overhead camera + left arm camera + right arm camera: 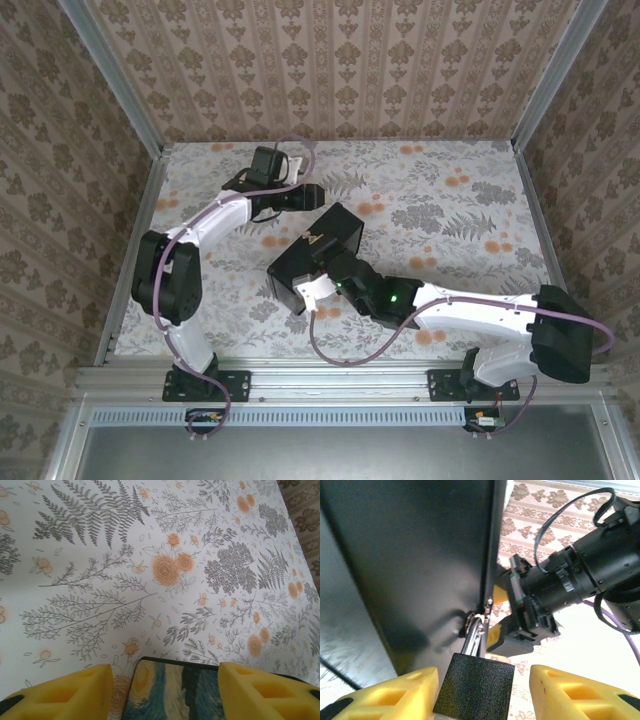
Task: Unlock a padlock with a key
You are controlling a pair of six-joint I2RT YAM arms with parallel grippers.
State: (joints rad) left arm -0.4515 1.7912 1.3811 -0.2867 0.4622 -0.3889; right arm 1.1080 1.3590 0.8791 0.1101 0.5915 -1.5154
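Hanging from a small fitting on the dark side wall of the box, the padlock shows in the right wrist view as a black, grainy block, with its metal shackle running up to the wall. The right gripper brackets the padlock's body with one yellow fingertip on each side and a clear gap between each pad and the block, so its jaws stand apart and grip nothing. Past the wall's edge the same camera catches the left gripper, its yellow fingers close against that edge of the box. In the left wrist view the two yellow fingers sit well apart with the blue-and-yellow painted top of the box between them. The finger on the right of that picture overlaps the box's edge, while a sliver of the floral table shows beside the other one — whether the box is pinched I cannot tell. From above, the box stands near the middle of the table, turned at an angle — the left arm reaches to its far corner and the right arm to its near right side
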